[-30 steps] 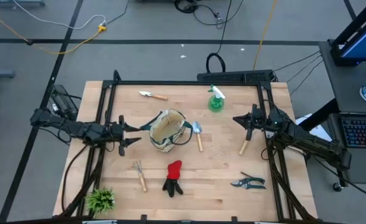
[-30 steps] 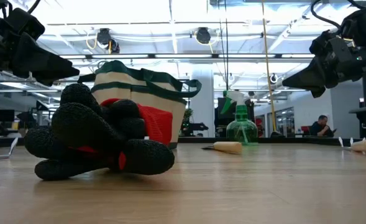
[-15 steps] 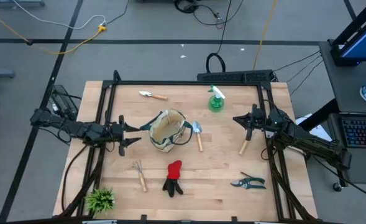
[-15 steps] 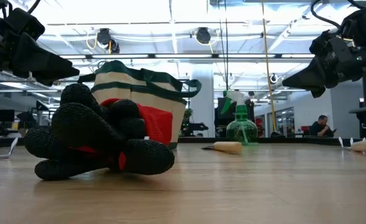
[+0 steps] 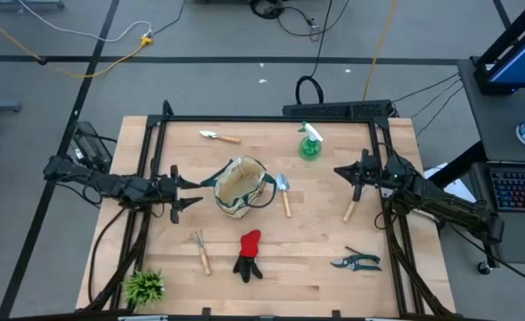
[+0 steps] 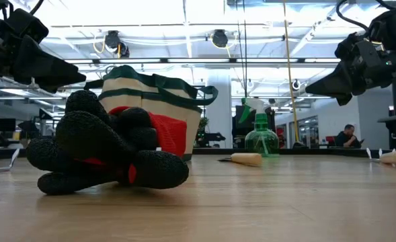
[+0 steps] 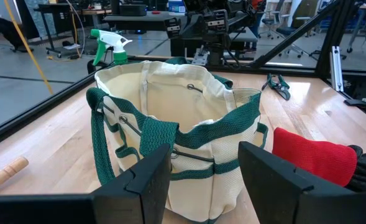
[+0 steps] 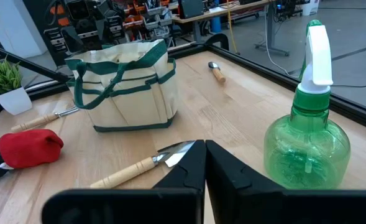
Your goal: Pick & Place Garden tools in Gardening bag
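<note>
The beige gardening bag (image 5: 241, 185) with green trim stands upright on its base mid-table, mouth open; it also shows in the left wrist view (image 7: 170, 124). My left gripper (image 5: 193, 192) is open, level, just left of the bag, touching nothing (image 7: 204, 168). My right gripper (image 5: 337, 169) is shut and empty (image 8: 204, 165), right of the bag. Flat on the table lie a trowel (image 5: 284, 193) beside the bag, a second trowel (image 5: 219, 136), a wooden-handled tool (image 5: 351, 209), a rake (image 5: 200, 251), shears (image 5: 356, 261) and a red-and-black glove (image 5: 248, 254). A green spray bottle (image 5: 310, 143) stands upright.
A small leafy plant (image 5: 143, 285) stands at the near left corner. A dark frame (image 5: 271, 117) runs along the table's far edge and its sides. A keyboard (image 5: 519, 187) lies on a desk to the right of the table.
</note>
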Controlling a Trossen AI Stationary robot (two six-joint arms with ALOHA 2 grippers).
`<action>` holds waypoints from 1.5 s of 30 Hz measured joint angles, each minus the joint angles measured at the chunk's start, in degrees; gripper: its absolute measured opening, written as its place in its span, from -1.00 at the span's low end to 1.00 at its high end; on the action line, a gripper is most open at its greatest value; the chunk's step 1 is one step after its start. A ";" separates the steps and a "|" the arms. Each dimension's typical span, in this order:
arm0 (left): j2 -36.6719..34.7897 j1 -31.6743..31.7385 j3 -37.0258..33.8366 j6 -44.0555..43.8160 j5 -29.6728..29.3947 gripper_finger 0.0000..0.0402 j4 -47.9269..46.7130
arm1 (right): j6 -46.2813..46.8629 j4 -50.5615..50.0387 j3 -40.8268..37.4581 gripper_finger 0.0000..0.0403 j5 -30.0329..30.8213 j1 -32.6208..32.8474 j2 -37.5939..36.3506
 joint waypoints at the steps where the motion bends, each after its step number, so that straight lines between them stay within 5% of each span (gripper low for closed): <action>1: -0.02 -0.02 0.01 0.00 0.01 -0.03 0.00 | 0.00 -0.01 -0.01 -1.00 0.00 0.00 -0.01; 30: 0.00 0.00 0.01 0.21 -0.29 -0.03 0.00 | -14.69 2.94 -0.16 -1.00 3.22 -0.10 -0.02; 36: 0.00 0.00 0.01 3.91 -6.22 -0.03 0.09 | -13.25 2.97 -0.14 -1.00 3.04 -0.10 -0.02; 45: 0.00 0.00 0.01 3.88 -6.56 -0.03 0.10 | -8.57 2.99 -0.08 -1.00 3.04 -0.10 -0.02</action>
